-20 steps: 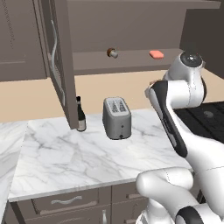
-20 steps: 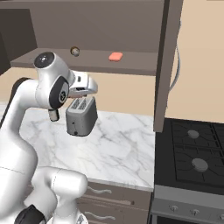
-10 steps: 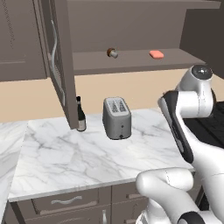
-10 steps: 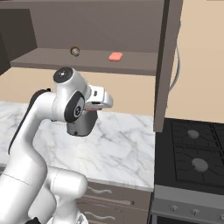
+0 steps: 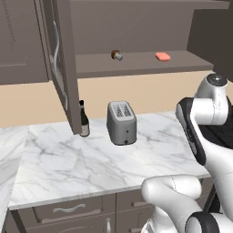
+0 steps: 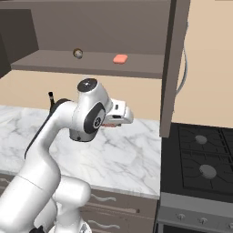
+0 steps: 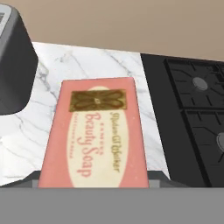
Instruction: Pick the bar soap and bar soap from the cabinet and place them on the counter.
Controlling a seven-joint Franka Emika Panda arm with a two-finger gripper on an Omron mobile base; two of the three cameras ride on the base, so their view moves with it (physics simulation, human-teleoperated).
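Gripper (image 6: 110, 123) clamps 1 bar soap (image 7: 94, 138), which runs lengthwise up the centre of the hand view, above the counter (image 7: 109, 70) between toaster (image 7: 13, 65) and stove (image 7: 192, 113); second soap (image 5: 162, 56) lies on the cabinet shelf (image 5: 136, 63), upper right

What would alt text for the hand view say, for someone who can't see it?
A salmon-pink bar soap labelled "Beauty Soap" fills the foreground, held in the jaws above the white marble counter. A dark toaster sits at the left and a black stovetop at the right.
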